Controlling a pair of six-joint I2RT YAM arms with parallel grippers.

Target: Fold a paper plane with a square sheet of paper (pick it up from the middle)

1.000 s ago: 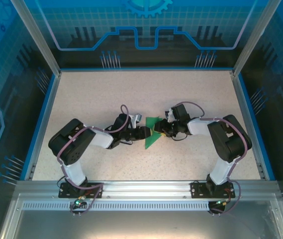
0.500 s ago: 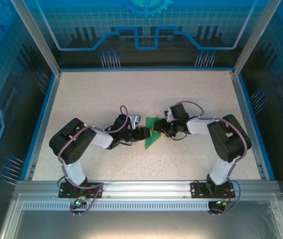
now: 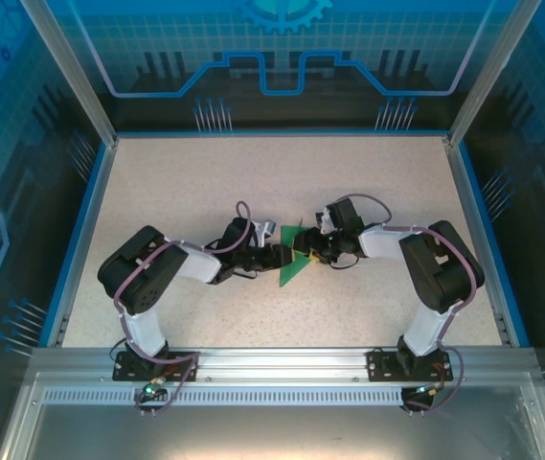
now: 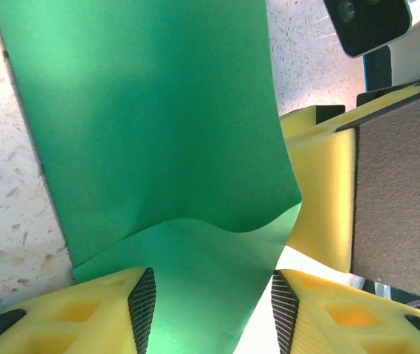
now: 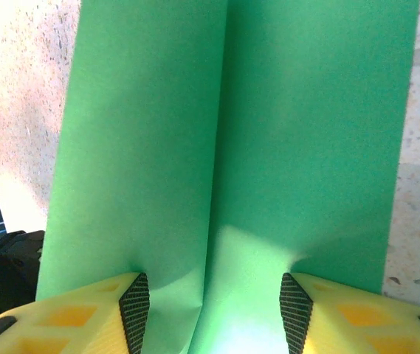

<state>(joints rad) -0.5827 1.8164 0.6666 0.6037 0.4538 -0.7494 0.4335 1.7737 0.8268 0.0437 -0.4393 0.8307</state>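
The bright-green sheet of paper [image 3: 291, 268] lay in the middle of the speckled surface [image 3: 205, 192], between the two arms and already creased. The right wrist view showed a straight fold line down its length, and the left wrist view showed a flap curling up in a soft wave. The left fingers [image 4: 142, 299] stood apart with the paper running through the gap. The right fingers [image 5: 134, 306] likewise straddled the crease, parted rather than pinching. The sheet looked very light, limp and matte, so a sideways push would probably buckle it or slide it along. The best hold seemed to be a gentle pinch on the layered part beside the crease, where it looked stiffest. Loose single-layer edges would likely crumple.
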